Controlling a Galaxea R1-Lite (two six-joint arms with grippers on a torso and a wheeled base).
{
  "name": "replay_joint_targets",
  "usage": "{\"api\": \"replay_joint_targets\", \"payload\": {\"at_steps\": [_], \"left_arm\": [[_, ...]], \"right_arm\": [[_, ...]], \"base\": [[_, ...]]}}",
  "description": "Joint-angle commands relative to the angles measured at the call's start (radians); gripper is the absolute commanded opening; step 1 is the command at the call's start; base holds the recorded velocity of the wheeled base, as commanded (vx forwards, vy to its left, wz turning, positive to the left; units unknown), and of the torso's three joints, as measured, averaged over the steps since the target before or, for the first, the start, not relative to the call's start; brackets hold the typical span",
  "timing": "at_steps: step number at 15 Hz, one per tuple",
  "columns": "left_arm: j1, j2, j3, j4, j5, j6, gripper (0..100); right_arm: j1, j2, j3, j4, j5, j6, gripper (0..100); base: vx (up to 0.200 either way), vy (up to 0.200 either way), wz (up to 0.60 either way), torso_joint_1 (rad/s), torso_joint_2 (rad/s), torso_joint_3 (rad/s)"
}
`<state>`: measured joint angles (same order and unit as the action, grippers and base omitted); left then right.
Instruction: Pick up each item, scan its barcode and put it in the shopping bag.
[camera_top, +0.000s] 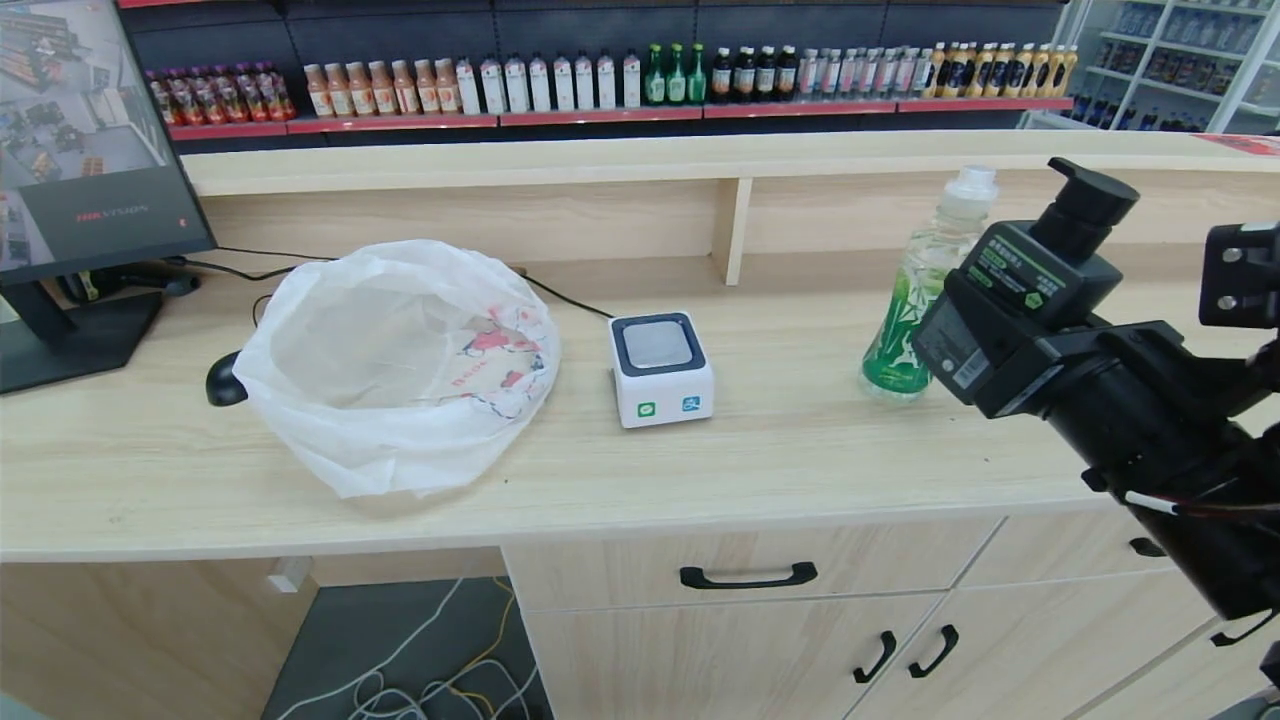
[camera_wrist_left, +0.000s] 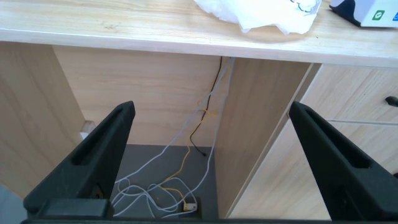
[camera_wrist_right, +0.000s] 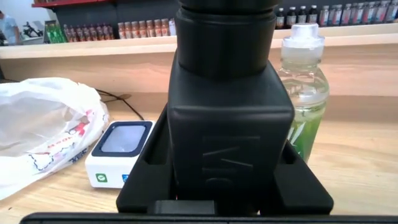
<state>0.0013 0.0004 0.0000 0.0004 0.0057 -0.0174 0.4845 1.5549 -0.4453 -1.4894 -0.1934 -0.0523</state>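
Note:
My right gripper (camera_top: 1010, 365) (camera_wrist_right: 227, 186) is shut on a black pump bottle (camera_top: 1040, 270) (camera_wrist_right: 230, 124) with a green label, held tilted above the counter's right end. Just behind it a clear green drink bottle (camera_top: 915, 300) (camera_wrist_right: 305, 93) stands upright on the counter. The white barcode scanner (camera_top: 661, 368) (camera_wrist_right: 118, 152) sits mid-counter, left of the held bottle. Further left, the white shopping bag (camera_top: 400, 360) (camera_wrist_right: 43, 130) (camera_wrist_left: 261, 12) lies with its mouth open. My left gripper (camera_wrist_left: 211, 162) is open just in front of the counter's front edge, a little above the top, with nothing between its fingers.
A monitor (camera_top: 80, 150) on a stand and a black mouse (camera_top: 225, 380) occupy the counter's left end. A raised wooden shelf (camera_top: 700, 160) runs along the back. Drawers (camera_top: 750, 575) lie under the counter (camera_top: 800, 450), and loose cables (camera_wrist_left: 168, 186) hang in the open bay.

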Motion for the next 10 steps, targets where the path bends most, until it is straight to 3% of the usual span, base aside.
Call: {"api": "replay_joint_targets", "payload": {"at_steps": [1,10], "left_arm": [[0.000,0.000,0.000,0.000,0.000,-0.001,100],[0.000,0.000,0.000,0.000,0.000,-0.001,100]], "right_arm": [[0.000,0.028,-0.010,-0.006,0.000,-0.004,0],[0.011,0.021,-0.009,-0.028,-0.001,-0.020,0]], "base": [[0.000,0.200,0.00,-0.002,0.00,-0.002],[0.000,0.200,0.00,0.004,0.00,0.002]]}}
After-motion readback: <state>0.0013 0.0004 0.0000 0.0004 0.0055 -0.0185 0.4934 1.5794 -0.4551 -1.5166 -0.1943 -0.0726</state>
